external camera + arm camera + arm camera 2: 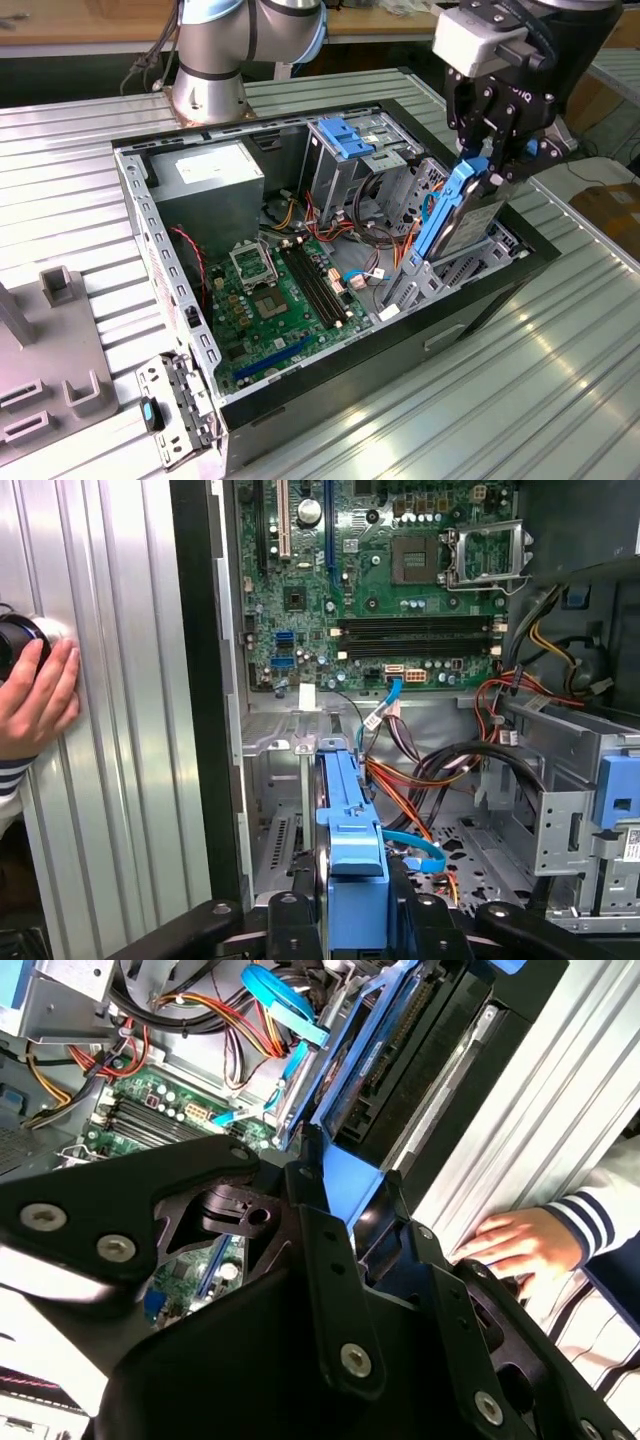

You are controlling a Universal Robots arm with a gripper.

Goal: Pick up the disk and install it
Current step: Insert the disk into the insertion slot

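Observation:
The disk [452, 218] is a dark flat drive in bright blue side rails. It stands on edge, tilted, over the drive bay at the open computer case's side toward the exterior view's right. My gripper [482, 165] is shut on its upper end, with black fingers [470, 120] on either side of the blue rail. In the second wrist view the disk [385, 1045] reaches down toward the bay from the gripper [345, 1195]. In the first wrist view the blue rail of the disk [345, 800] runs up from the gripper [352, 905]; its lower end is near the bay floor, and whether they touch is unclear.
The open case [170, 300] holds a green motherboard [280, 300], a grey power supply [205, 180] and a drive cage with a blue latch [345, 140]. Orange and red cables [420, 780] lie near the bay. A person's hand [520, 1245] rests on the ribbed table beside the case.

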